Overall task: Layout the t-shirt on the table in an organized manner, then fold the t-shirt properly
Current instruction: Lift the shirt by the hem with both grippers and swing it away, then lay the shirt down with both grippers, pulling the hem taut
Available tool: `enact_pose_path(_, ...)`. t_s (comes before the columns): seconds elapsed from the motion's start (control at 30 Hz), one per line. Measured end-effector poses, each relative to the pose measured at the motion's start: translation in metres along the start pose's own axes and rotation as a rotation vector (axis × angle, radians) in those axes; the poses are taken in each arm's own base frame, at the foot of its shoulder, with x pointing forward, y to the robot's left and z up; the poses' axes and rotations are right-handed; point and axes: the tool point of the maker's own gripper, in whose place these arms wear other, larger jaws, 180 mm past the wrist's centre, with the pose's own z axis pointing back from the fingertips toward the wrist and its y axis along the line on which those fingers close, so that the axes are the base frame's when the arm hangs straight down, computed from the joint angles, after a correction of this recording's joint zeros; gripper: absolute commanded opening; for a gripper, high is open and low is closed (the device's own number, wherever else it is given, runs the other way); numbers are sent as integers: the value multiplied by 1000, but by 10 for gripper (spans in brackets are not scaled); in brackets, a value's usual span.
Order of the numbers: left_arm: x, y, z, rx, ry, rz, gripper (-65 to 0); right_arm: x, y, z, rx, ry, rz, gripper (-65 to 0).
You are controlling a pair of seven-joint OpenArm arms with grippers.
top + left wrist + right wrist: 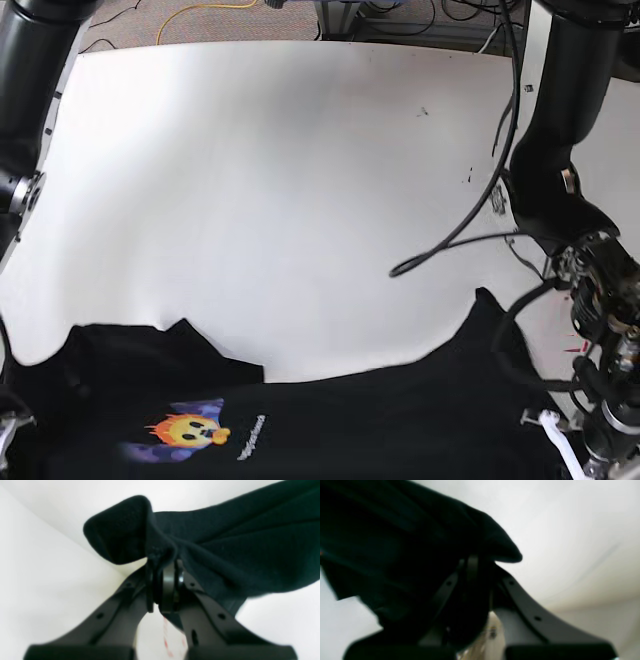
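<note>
The big, soft black cloth t-shirt (330, 420) is seen nearest, hung across the near edge of the big shiny white table (280, 170). It is held up at two spots.

In the left wrist view, the left black claw (162, 585) is pinched tight on a bunched fold of the t-shirt (225, 545). In the right wrist view, the right black claw (472, 575) is shut too, and dark cloth (395, 542) is draped over it; the cloth looks to be gripped, though the view is blurry.

The step in hand looks to be the laying out. To do it well, both pinches should be kept tight, the cloth should be pulled evenly sideways so it is stretched flat, and it should be lowered slowly onto the table with no bumps.

One t-shirt, one table, two claws and one small orange-and-blue picture (185, 430) on the shirt can be counted. Farther back, bare table is seen, and past it the floor with some cables.
</note>
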Motion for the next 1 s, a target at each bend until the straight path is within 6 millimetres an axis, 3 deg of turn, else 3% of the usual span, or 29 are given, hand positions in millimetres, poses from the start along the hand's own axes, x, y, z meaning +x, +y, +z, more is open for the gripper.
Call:
enact_pose_path(0.13,-40,-29,-7,-59,75,-7,-650,-53,46,-10,72,128,6,-645)
enact_pose_path(0.27,-76,-52,-6,-97,144,-19,-650,-85,87,-9,139,170,21,-645)
enact_pose_path(0.37,-106,-62,-1,-103,206,-31,-650,-97,105,-1,152,148,-7,-645)
enact_pose_path(0.67,-179,-96,17,-168,354,-68,-650,-174,177,25,259,295,-36,-647)
enact_pose_path(0.87,-234,-101,40,-184,473,-81,-650,-215,214,48,326,369,-90,-647)
enact_pose_path(1.0,-259,-108,51,-207,528,-95,-650,-235,238,61,375,418,-113,-647)
